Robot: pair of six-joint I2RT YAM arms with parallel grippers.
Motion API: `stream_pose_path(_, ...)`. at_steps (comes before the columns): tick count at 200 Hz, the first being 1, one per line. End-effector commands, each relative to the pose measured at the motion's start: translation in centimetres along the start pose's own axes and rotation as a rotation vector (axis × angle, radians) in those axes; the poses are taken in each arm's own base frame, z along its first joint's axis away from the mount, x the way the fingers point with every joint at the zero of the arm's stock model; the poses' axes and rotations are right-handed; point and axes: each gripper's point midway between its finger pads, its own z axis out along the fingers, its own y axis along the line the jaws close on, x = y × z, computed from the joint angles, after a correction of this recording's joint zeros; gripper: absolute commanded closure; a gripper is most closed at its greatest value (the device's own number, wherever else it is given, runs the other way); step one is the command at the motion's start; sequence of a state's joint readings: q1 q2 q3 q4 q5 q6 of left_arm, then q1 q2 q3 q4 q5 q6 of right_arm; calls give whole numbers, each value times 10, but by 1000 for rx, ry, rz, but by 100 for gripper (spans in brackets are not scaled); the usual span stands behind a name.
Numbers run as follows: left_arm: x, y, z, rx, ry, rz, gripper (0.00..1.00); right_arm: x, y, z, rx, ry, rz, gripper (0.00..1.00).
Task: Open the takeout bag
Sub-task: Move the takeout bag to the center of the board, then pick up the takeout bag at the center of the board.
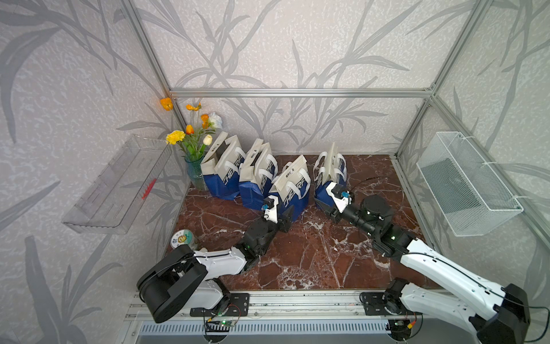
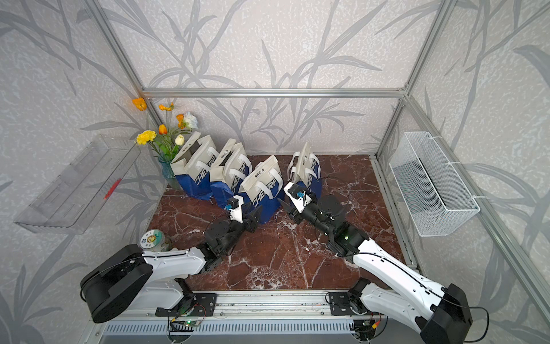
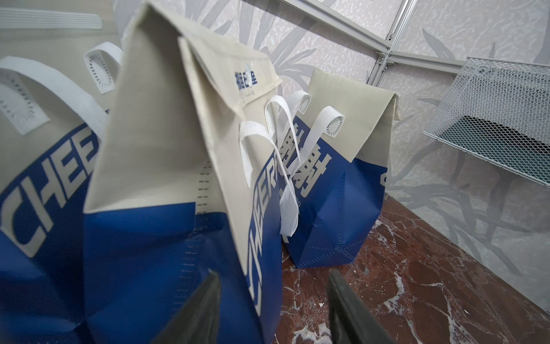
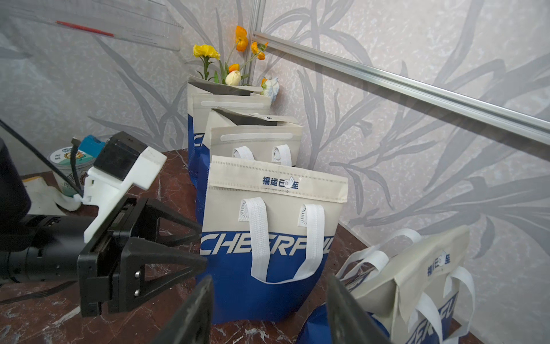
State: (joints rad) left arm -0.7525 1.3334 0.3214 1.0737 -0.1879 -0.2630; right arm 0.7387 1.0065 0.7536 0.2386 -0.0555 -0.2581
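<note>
Listing from my end: left gripper (image 4: 204, 245), black tapered plastic fingers, parted, tips at the side edge of the blue-and-cream non-woven fabric takeout bag (image 4: 276, 214). Right gripper (image 4: 269, 280), same build, spread wide, empty. Red-brown white-veined marble tabletop (image 1: 312, 262). Takeout bag stands upright mid-table, flap folded shut, white looped handles, slanted white "CHEERFU…", small blue Chinese characters on the flap. Upright matching bags on either side of it. Farthest: ribbed teal glass vase (image 1: 195, 174).
</note>
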Motion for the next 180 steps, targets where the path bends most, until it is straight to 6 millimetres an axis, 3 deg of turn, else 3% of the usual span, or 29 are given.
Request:
stream_pose_path(1,-15,2,-1,5,-76,0,41,-27,1,6,-2,-92,-87,40)
stream_pose_path(32,-15,14,-3,-13,-103,13,40,-31,6,13,-3,-103,-120,41)
stream_pose_path(68,-11,22,3,5,-100,2,49,-35,8,18,11,-111,-146,41)
stream_pose_path(103,-9,33,13,8,-112,-47,50,-44,11,20,26,-142,-197,42)
stream_pose_path(138,-7,28,24,48,-105,-69,50,-50,10,26,29,-149,-228,43)
stream_pose_path(180,-19,17,31,95,-130,-57,47,-49,13,35,21,-141,-245,43)
